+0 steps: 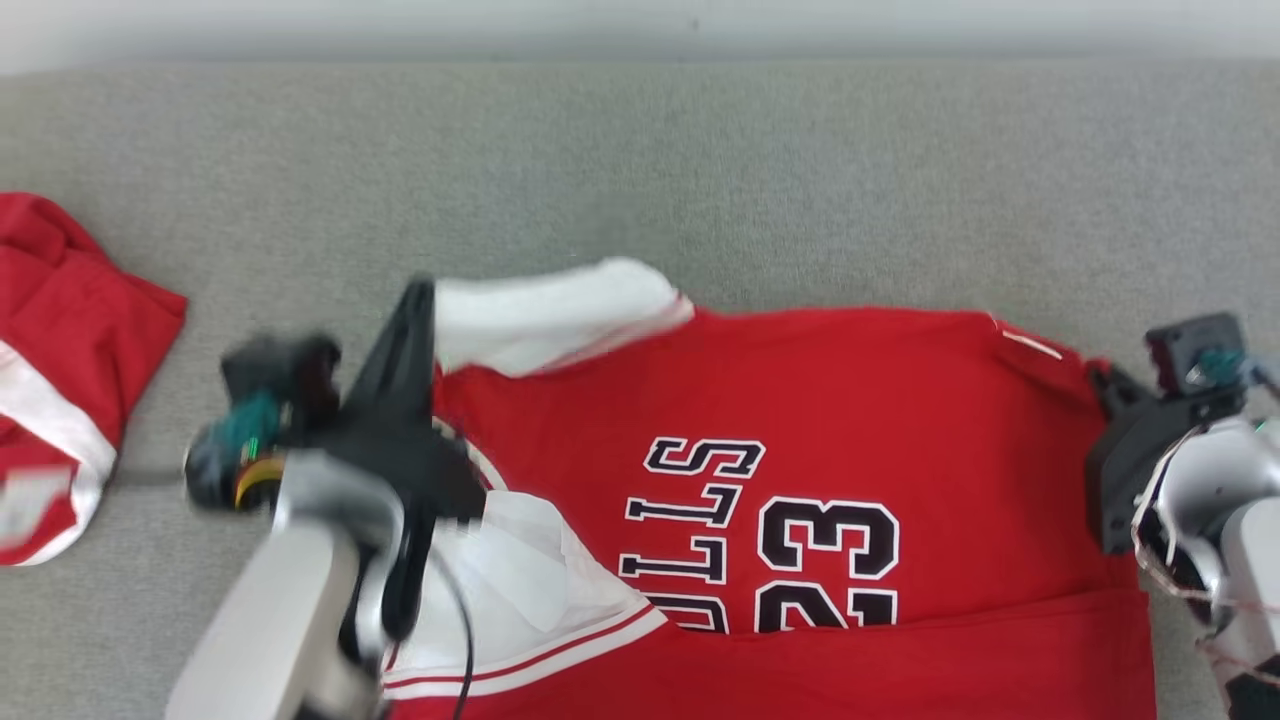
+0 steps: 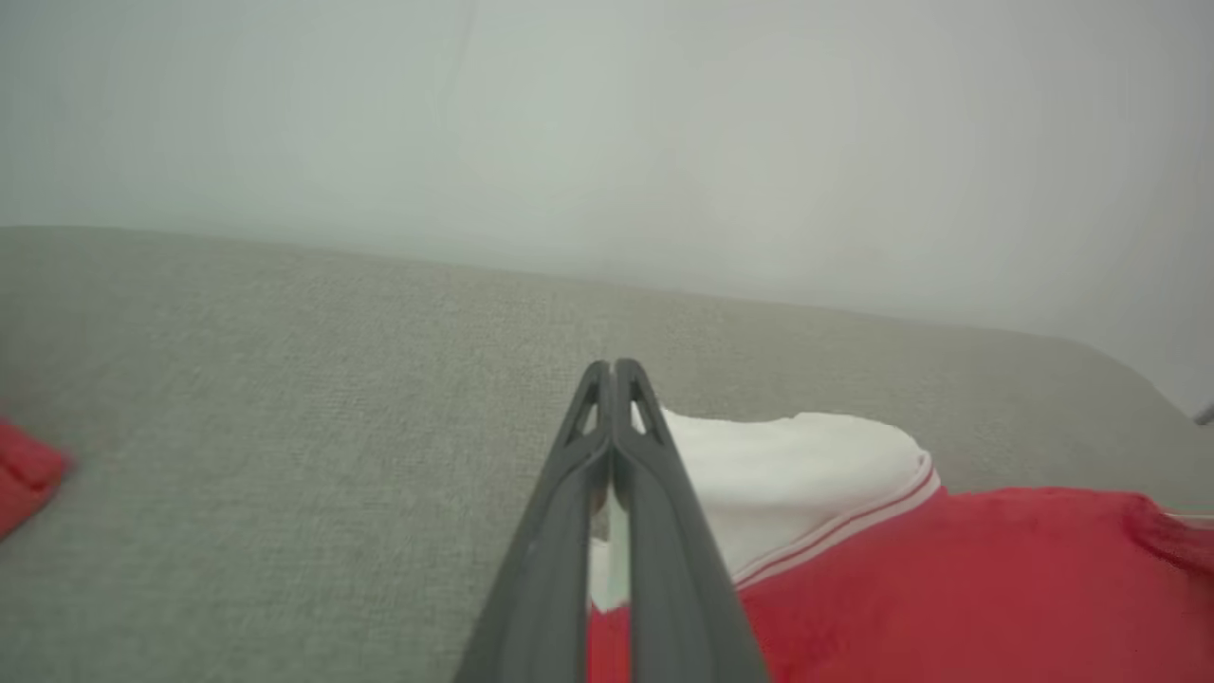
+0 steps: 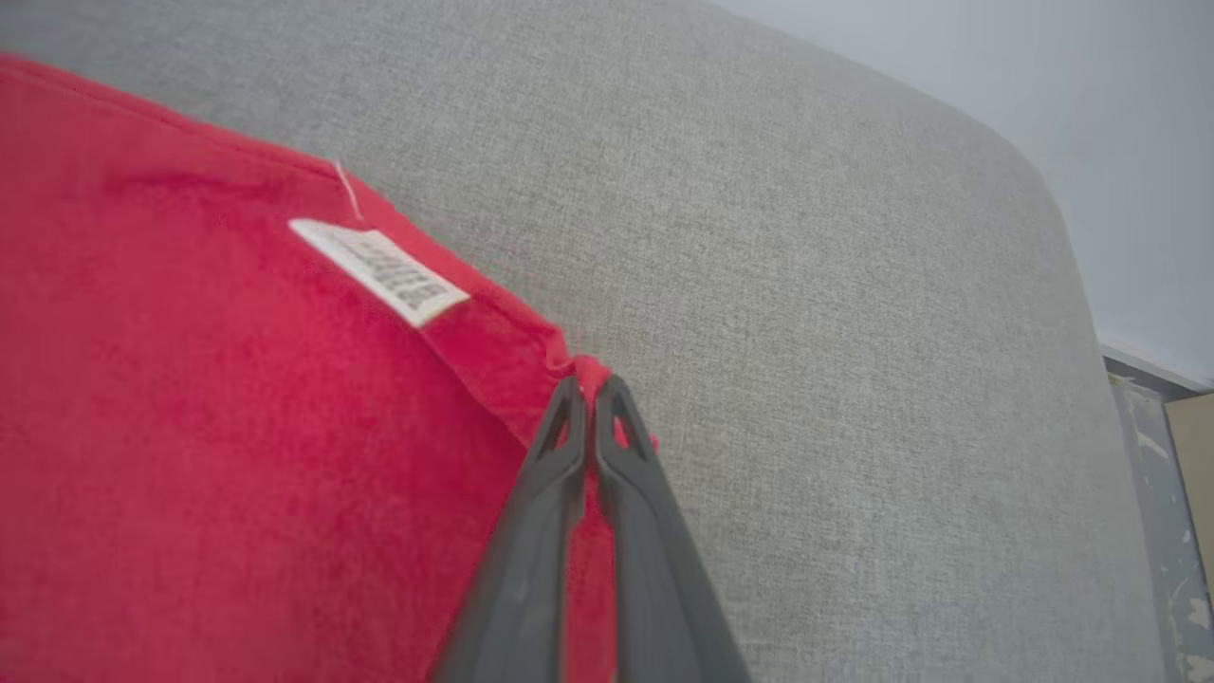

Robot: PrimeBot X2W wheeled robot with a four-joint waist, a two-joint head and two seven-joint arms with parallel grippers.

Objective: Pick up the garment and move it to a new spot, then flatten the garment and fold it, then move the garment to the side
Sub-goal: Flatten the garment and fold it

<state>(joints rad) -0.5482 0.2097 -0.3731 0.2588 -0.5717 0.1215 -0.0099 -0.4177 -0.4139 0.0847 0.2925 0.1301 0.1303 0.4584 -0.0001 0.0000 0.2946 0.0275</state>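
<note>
Both closed: the right hand [image 3: 590, 382] pinches a corner of the red jersey [image 1: 850, 400], the left hand [image 2: 612, 365] touches its white sleeve [image 2: 787, 465]; a second red garment [image 1: 60, 330] lies apart.

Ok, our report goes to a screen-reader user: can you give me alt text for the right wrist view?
The right gripper has its two dark fingers shut on the corner of a red garment lying on a grey fabric surface. A small white label sits near that corner.
</note>
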